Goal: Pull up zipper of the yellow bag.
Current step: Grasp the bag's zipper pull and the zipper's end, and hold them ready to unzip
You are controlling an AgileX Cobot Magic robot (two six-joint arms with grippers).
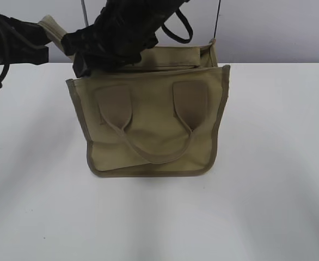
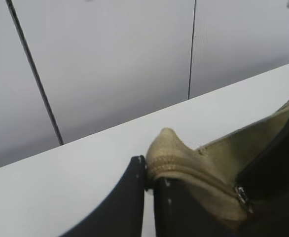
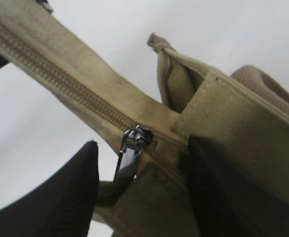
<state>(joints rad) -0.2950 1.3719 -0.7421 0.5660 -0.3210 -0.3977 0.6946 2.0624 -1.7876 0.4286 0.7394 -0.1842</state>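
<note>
While left gripper (image 2: 148, 197) pinches the zipper (image 3: 60, 81) tape end, right gripper (image 3: 142, 197) spread around silver pull (image 3: 132, 148).

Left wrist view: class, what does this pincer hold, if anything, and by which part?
The left pincer is shut on the zipper tape's free end, beyond the bag corner.

The zipper (image 3: 70, 89) runs slantwise across the yellow bag (image 3: 243, 133), its silver pull (image 3: 129, 153) hanging down. The right gripper (image 3: 142, 197) is spread wide, one dark finger (image 3: 60, 197) left of the pull, the other against the canvas.
</note>
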